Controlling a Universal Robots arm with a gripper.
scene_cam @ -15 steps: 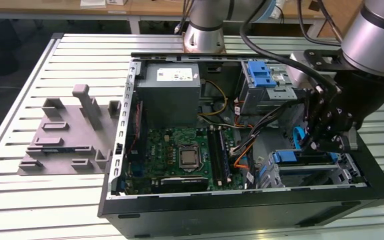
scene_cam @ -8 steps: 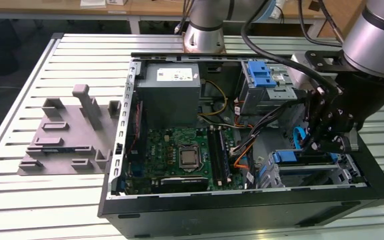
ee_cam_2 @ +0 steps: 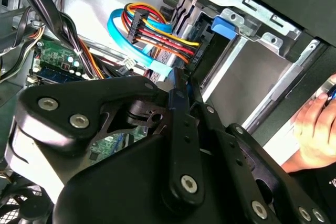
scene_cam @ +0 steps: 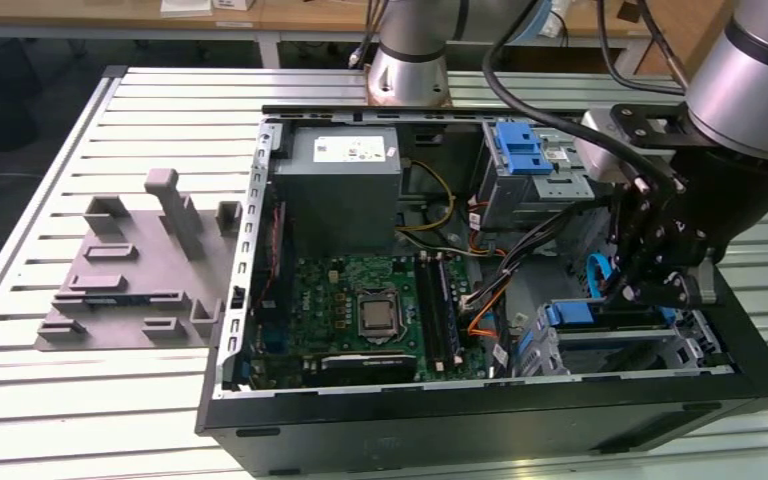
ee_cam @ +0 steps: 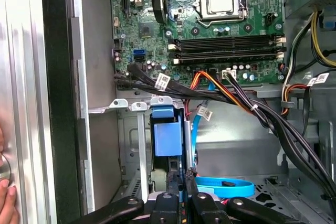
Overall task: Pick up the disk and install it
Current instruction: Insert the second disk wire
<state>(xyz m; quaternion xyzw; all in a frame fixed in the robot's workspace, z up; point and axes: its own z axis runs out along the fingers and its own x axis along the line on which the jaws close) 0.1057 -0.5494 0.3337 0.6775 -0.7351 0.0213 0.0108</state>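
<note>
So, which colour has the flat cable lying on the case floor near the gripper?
Light blue; the flat cable shows best in the first wrist view, beside the gripper.

A slatted metal counter (scene_cam: 64, 400) is carrying everything here. An open black computer case (scene_cam: 491, 420) is lying on its side across the counter, toward the exterior view's right. A grey fixture block (scene_cam: 137, 280) with upright posts is sitting just beside it, toward the exterior view's left.
</note>
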